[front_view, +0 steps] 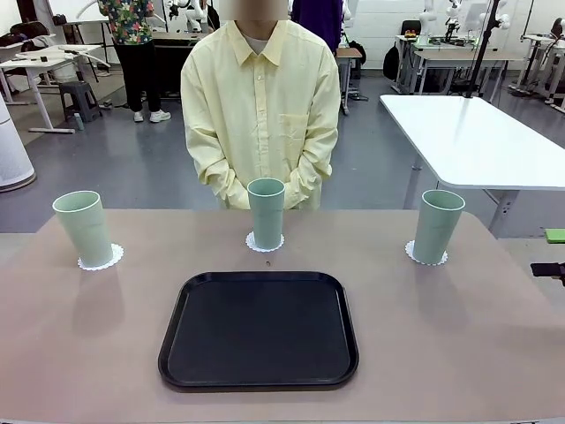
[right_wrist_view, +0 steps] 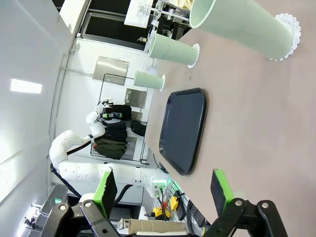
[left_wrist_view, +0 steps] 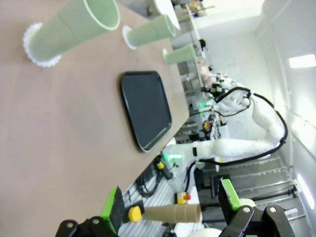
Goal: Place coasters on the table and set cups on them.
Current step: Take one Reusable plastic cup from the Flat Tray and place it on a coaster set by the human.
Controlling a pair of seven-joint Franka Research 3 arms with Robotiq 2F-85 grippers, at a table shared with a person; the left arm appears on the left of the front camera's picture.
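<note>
Three pale green cups stand upright on the beige table [front_view: 459,353], each on a white lacy coaster: the left cup [front_view: 82,227] on its coaster [front_view: 100,259], the middle cup [front_view: 266,212], and the right cup [front_view: 438,225] on its coaster [front_view: 426,256]. My left gripper [left_wrist_view: 170,202] is open and empty, off the table's left end, with the nearest cup [left_wrist_view: 74,29] far ahead. My right gripper [right_wrist_view: 163,186] is also open and empty, beyond the right end, well away from its nearest cup [right_wrist_view: 242,24] and coaster [right_wrist_view: 291,34].
A black rounded tray [front_view: 259,329] lies bare at the table's front centre. A person in a yellow shirt [front_view: 260,106] stands at the far side behind the middle cup, hands together. A white table [front_view: 477,141] stands at back right. A black part of the right arm [front_view: 547,269] pokes in at the right edge.
</note>
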